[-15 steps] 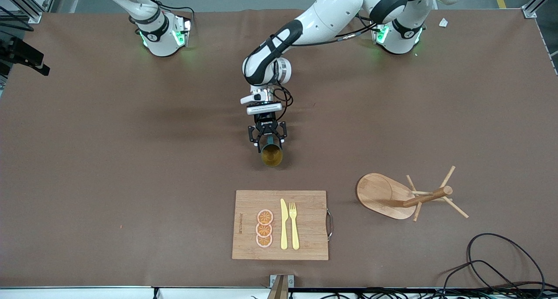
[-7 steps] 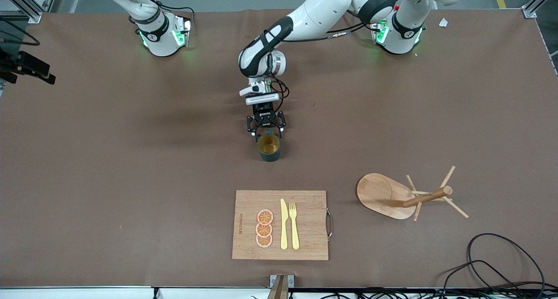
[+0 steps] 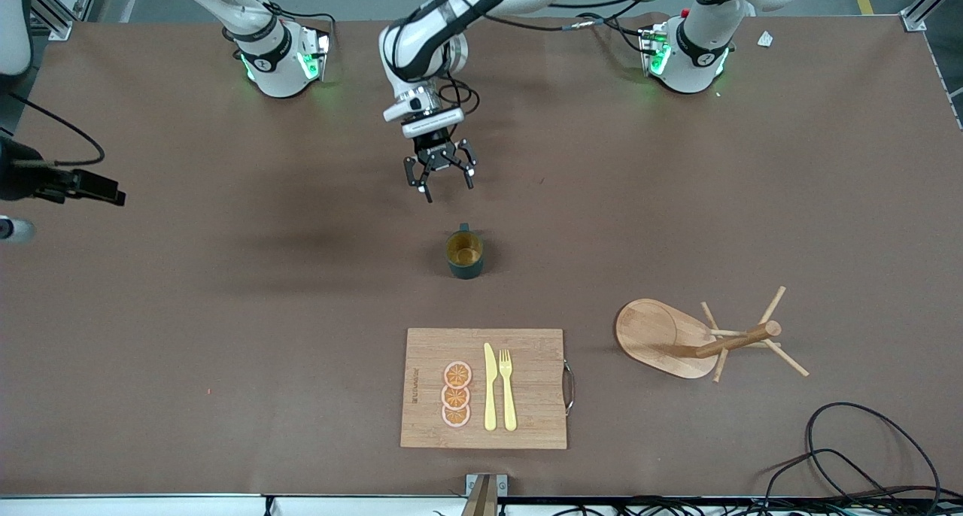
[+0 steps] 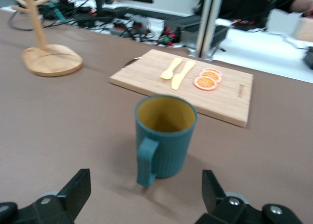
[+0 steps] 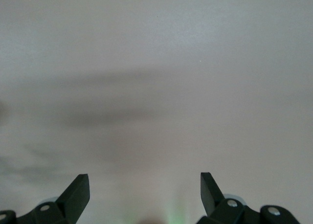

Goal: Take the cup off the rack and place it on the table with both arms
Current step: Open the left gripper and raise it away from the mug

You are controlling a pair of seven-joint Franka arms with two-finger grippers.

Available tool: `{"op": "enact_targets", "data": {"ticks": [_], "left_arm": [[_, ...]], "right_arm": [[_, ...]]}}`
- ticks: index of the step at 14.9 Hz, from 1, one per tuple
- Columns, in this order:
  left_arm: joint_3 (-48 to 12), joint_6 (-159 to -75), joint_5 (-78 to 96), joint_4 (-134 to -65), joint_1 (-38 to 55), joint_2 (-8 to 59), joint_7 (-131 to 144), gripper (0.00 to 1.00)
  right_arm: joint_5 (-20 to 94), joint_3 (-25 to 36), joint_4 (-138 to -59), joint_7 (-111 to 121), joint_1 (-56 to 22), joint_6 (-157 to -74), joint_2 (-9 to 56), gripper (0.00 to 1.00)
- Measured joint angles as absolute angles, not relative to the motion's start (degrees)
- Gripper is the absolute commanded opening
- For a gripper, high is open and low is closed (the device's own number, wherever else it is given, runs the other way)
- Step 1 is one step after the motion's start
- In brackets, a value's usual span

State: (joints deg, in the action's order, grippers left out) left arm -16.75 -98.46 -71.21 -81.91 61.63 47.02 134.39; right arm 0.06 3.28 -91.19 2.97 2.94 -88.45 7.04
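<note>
The dark teal cup (image 3: 464, 254) stands upright on the brown table (image 3: 226, 290), out in the middle, its handle toward the robots' bases. It is apart from the wooden rack (image 3: 662, 339), which stands toward the left arm's end with bare pegs. My left gripper (image 3: 449, 189) hangs open over the table between the cup and the bases, touching nothing. The left wrist view has the cup (image 4: 166, 136) ahead of the left gripper (image 4: 146, 174), and the rack (image 4: 46, 53) off to one side. My right gripper (image 5: 144, 177) is open over bare table.
A bamboo cutting board (image 3: 481, 388) with orange slices, a yellow knife and a fork lies nearer the front camera than the cup. Black cables (image 3: 850, 456) coil at the front corner by the rack. A black part with a cable (image 3: 68, 185) pokes in at the right arm's end.
The left gripper opened and let go of the cup, which went from tilted in the jaws to standing upright. The gripper then drew back toward the bases.
</note>
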Motion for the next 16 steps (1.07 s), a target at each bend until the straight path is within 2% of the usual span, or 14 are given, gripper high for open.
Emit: {"op": "enact_targets", "data": {"ticks": [3,6,12,16], "left_arm": [[-16.32,-97.78,-60.89,-80.67,58.89,41.36,126.79,1.00],[-16.17,-97.75,-51.68,-79.70,52.10,35.39,116.65,1.00],[-16.06,-97.79,-32.38,-79.50,30.72,24.90,93.31,1.00],[-16.21,-97.87,-28.14,-79.50,19.39,20.94,77.62,1.00]], "right_arm": [[0.17,2.71,-91.23,2.53,2.28,-90.76,8.84,1.00],[0.74,2.52,-91.83,-1.59,0.12,-94.61,11.12,1.00],[0.97,2.09,-95.55,-21.32,-9.25,-101.44,14.32,1.00],[4.81,1.84,-100.96,-31.13,-18.04,-109.42,14.43,1.00]]}}
